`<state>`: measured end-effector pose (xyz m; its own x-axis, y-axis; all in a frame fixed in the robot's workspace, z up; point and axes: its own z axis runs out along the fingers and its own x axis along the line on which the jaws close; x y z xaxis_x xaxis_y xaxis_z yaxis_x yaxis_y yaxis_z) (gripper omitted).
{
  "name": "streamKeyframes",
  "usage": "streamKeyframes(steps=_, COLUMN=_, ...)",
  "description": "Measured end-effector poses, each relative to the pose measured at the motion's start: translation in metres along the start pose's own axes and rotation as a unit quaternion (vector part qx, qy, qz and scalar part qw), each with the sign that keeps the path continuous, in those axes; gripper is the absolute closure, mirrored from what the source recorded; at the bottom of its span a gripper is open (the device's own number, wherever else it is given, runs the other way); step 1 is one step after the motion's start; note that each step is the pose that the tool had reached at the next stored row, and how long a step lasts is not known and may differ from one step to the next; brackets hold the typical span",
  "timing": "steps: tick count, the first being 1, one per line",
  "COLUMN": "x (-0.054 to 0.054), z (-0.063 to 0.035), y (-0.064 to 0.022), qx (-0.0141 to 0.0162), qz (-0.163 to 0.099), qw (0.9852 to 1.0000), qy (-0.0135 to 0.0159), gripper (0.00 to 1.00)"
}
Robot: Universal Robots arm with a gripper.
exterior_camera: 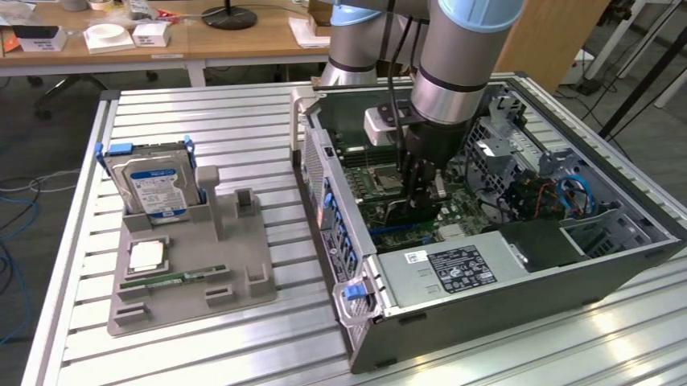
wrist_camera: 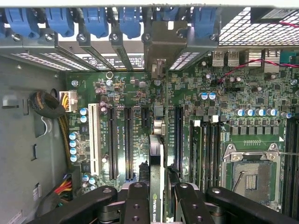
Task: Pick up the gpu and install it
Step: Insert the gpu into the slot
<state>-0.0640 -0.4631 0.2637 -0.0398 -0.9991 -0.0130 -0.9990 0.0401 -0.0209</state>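
The gpu (wrist_camera: pixel 156 154) stands on edge inside the open computer case, seen from above as a thin strip running toward the rear slot openings. Its silver end bracket (wrist_camera: pixel 158 44) sits against the rear wall of the case, between the blue clips. My gripper (wrist_camera: pixel 159 192) is shut on the gpu, with a black finger (wrist_camera: pixel 136 200) on each side of the card. In the exterior view my gripper (exterior_camera: pixel 419 189) reaches straight down into the case over the motherboard (exterior_camera: pixel 392 173), with the dark card (exterior_camera: pixel 406 213) below it. I cannot tell whether the card's edge is fully down in its slot.
The case (exterior_camera: pixel 601 265) lies open on the slatted aluminium table (exterior_camera: pixel 215 112), with its power supply (exterior_camera: pixel 456 269) at the front. At the exterior view's left, a grey fixture (exterior_camera: pixel 247 265) holds a blue-labelled hard drive (exterior_camera: pixel 156 185), a processor chip (exterior_camera: pixel 145 256) and a RAM stick (exterior_camera: pixel 177 279). The processor socket (wrist_camera: pixel 250 175) is beside the card.
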Motion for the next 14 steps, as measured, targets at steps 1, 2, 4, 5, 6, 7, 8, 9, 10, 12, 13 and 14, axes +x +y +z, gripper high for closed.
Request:
streamKeyframes(steps=1, x=0.0000, z=0.0000, y=0.0000, qx=0.0000, qz=0.000, qw=1.0000, qy=0.0000, gripper=0.75)
streamKeyframes(steps=2, x=-0.0001, z=0.0002, y=0.0000, qx=0.0000, qz=0.000, qw=1.0000, qy=0.0000, gripper=0.75)
streamKeyframes(steps=4, x=-0.0001, z=0.0005, y=0.0001, qx=0.0000, qz=0.000, qw=1.0000, qy=0.0000, gripper=0.75)
streamKeyframes(steps=5, x=-0.0002, z=0.0007, y=0.0001, qx=0.0000, qz=0.000, qw=1.0000, qy=0.0000, gripper=0.75)
streamKeyframes(steps=6, x=-0.0003, z=0.0012, y=0.0001, qx=0.0000, qz=0.000, qw=1.0000, qy=-0.0002, gripper=0.75)
streamKeyframes(steps=7, x=-0.0004, z=0.0018, y=0.0002, qx=0.0001, qz=0.000, qw=1.0000, qy=-0.0003, gripper=0.75)
streamKeyframes(steps=8, x=-0.0005, z=0.0023, y=0.0003, qx=0.0000, qz=0.000, qw=1.0000, qy=-0.0001, gripper=0.75)
streamKeyframes(steps=9, x=-0.0007, z=0.0027, y=0.0003, qx=0.0000, qz=0.000, qw=1.0000, qy=-0.0001, gripper=0.75)
streamKeyframes(steps=10, x=-0.0007, z=0.0027, y=0.0005, qx=0.0000, qz=0.000, qw=1.0000, qy=0.0000, gripper=0.75)
streamKeyframes(steps=12, x=-0.0007, z=0.0027, y=0.0009, qx=0.0000, qz=0.000, qw=1.0000, qy=-0.0001, gripper=0.75)
streamKeyframes(steps=13, x=-0.0008, z=0.0028, y=0.0013, qx=0.0000, qz=0.000, qw=1.0000, qy=-0.0001, gripper=0.75)
streamKeyframes(steps=14, x=-0.0008, z=0.0029, y=0.0015, qx=0.0000, qz=0.000, qw=1.0000, qy=0.0000, gripper=0.75)
